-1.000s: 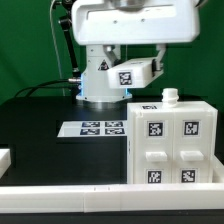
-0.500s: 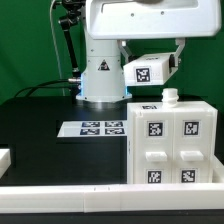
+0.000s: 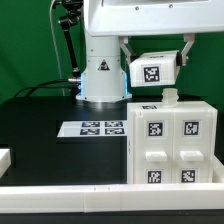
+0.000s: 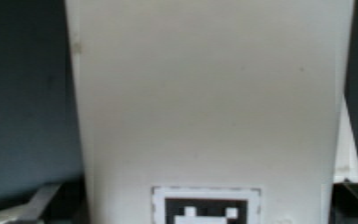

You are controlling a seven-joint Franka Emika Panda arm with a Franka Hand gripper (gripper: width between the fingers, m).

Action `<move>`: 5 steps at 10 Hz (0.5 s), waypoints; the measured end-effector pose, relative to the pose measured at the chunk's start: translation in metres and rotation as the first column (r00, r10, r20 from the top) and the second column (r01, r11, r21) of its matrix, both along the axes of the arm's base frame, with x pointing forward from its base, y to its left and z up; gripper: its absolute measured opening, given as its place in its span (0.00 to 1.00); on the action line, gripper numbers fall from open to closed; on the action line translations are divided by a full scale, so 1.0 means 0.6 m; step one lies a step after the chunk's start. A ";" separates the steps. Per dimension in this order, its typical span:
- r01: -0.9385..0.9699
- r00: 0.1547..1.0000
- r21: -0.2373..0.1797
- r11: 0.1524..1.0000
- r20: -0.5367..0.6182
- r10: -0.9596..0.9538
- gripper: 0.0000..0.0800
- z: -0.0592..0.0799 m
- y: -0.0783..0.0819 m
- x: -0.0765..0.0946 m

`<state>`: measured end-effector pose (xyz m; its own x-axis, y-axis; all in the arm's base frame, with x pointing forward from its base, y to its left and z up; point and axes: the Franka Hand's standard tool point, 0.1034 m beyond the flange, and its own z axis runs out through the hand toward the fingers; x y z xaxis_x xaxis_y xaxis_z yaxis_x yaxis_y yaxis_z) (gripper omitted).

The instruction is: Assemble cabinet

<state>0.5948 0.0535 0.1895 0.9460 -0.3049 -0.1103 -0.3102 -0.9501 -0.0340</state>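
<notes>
Cabinet body (image 3: 170, 140) stood on the black surface (image 3: 40, 118) at the exterior view's right, its four tagged fronts facing the camera. Above it, clear of its top, my claw (image 3: 155, 60) gripped a white tagged block (image 3: 152, 72) in the air.

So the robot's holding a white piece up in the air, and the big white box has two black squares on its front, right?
Not quite: the exterior view shows four black-and-white tags on the cabinet front, not two. The gripper does hold a white panel up in the air.
</notes>
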 end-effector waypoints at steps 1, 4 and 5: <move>-0.007 1.000 -0.007 1.000 0.013 0.007 0.70 -0.002 0.002 0.024; -0.008 1.000 -0.009 1.000 0.014 0.008 0.70 -0.006 0.002 0.027; -0.016 1.000 -0.012 1.000 0.016 0.016 0.70 -0.008 0.002 0.026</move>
